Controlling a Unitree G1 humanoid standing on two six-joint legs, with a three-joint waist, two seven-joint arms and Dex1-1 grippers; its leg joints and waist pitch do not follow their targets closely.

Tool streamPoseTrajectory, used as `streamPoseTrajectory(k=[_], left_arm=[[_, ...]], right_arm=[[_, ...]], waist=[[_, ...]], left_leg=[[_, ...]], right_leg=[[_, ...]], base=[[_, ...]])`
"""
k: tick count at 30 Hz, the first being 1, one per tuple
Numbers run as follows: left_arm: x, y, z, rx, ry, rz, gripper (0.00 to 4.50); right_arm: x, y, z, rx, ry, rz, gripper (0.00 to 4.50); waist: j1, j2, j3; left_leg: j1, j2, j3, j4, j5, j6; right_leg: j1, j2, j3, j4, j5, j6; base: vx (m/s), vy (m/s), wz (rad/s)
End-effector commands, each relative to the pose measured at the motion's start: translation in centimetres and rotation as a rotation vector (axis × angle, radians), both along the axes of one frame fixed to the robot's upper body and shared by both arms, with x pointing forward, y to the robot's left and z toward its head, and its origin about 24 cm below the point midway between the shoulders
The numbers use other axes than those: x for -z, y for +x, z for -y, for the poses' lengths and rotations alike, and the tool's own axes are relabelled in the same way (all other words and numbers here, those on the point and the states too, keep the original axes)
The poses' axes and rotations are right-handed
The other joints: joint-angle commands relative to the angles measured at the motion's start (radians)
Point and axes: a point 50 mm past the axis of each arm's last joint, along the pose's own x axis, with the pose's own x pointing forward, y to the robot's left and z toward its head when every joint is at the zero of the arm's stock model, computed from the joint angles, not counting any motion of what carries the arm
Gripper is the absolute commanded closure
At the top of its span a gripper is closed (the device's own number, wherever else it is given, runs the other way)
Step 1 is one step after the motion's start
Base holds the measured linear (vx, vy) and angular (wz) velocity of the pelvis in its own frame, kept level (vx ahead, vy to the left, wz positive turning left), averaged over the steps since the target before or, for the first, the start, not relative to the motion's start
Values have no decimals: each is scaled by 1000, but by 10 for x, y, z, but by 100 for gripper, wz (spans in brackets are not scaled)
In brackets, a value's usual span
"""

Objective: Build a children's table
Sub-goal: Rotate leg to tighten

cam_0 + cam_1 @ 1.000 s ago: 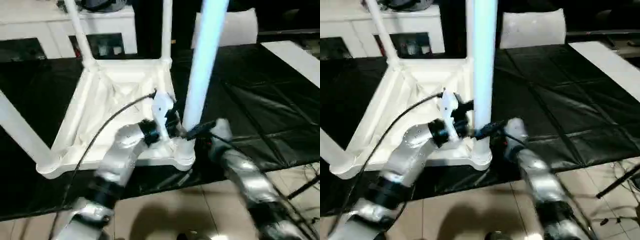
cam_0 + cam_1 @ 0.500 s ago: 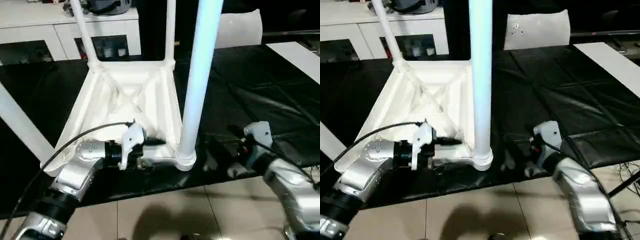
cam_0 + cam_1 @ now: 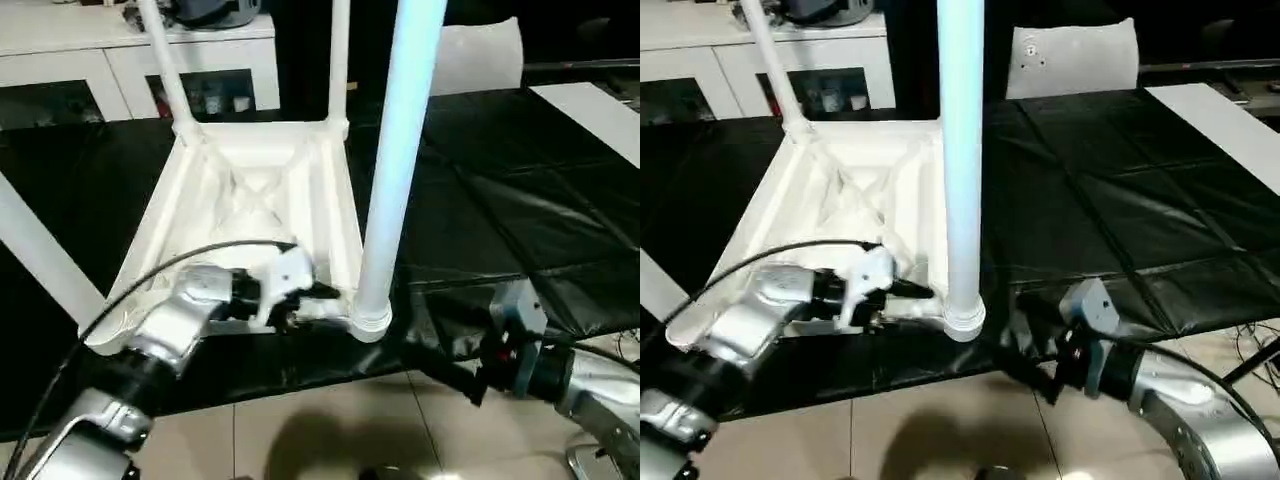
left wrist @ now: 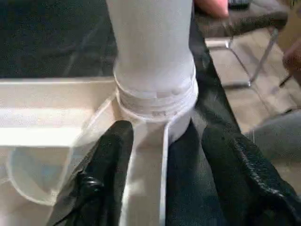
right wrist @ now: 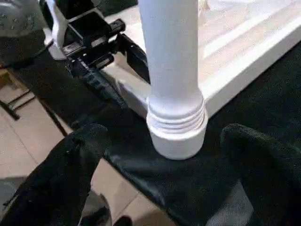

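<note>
near leg (image 3: 398, 150) upright in corner socket (image 3: 371, 320) | left claw (image 4: 162, 188) open, empty, nearer, straddling rim | right claw (image 5: 164, 188) open, empty, facing socket

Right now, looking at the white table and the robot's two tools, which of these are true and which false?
1. The table top lies upside down, ribbed side up. True.
2. The nearest leg stands upright in its corner socket. True.
3. The right tool is clamped on that leg. False: its fingers are spread, apart from the leg, open.
4. The left tool is open at the table's near edge beside the socket. True.
5. The table rests on bare wood. False: it rests on a black sheet.
</note>
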Motion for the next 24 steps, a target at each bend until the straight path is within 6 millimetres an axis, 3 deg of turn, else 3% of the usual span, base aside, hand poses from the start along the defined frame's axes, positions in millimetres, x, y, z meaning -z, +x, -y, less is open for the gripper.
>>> streamPoseTrajectory(k=[1,6,10,11,13,24], left_arm=[[-1,3,-1,11,34,13,222],[2,8,-3,8,87,5,268],[3,12,-6,-5,113,-3,287],[3,12,-7,-9,113,-7,316],[3,13,-8,-10,113,-8,327],[1,13,-11,8,124,-38,406]], right_arm=[[-2,-2,-1,-12,0,0,0],[-3,-3,1,-14,-7,-16,0],[-2,-3,1,-19,-12,-23,0],[-2,-3,1,-21,-12,-25,0],[-2,-3,1,-23,-12,-25,0],[-1,0,-1,-30,-14,-19,0]], waist=[[3,-10,-52],[7,-5,-57],[11,-6,-59],[12,-7,-59],[14,-7,-59],[20,-8,-56]], left_leg=[[-3,18,-13,-63,-247,76],[-4,26,-15,-68,-227,83],[-7,30,-16,-69,-196,91],[-8,32,-15,-69,-190,93],[-8,33,-14,-69,-183,95],[-3,32,-13,-70,-201,84]], right_leg=[[44,-72,31,-114,-606,-3],[48,-74,32,-107,-529,-36],[55,-78,38,-96,-455,-73],[55,-79,39,-94,-442,-82],[57,-80,41,-91,-424,-94],[54,-81,39,-99,-483,-79]], base=[[0,0,0],[0,0,0],[0,0,0],[0,0,0],[0,0,0],[0,0,0]])
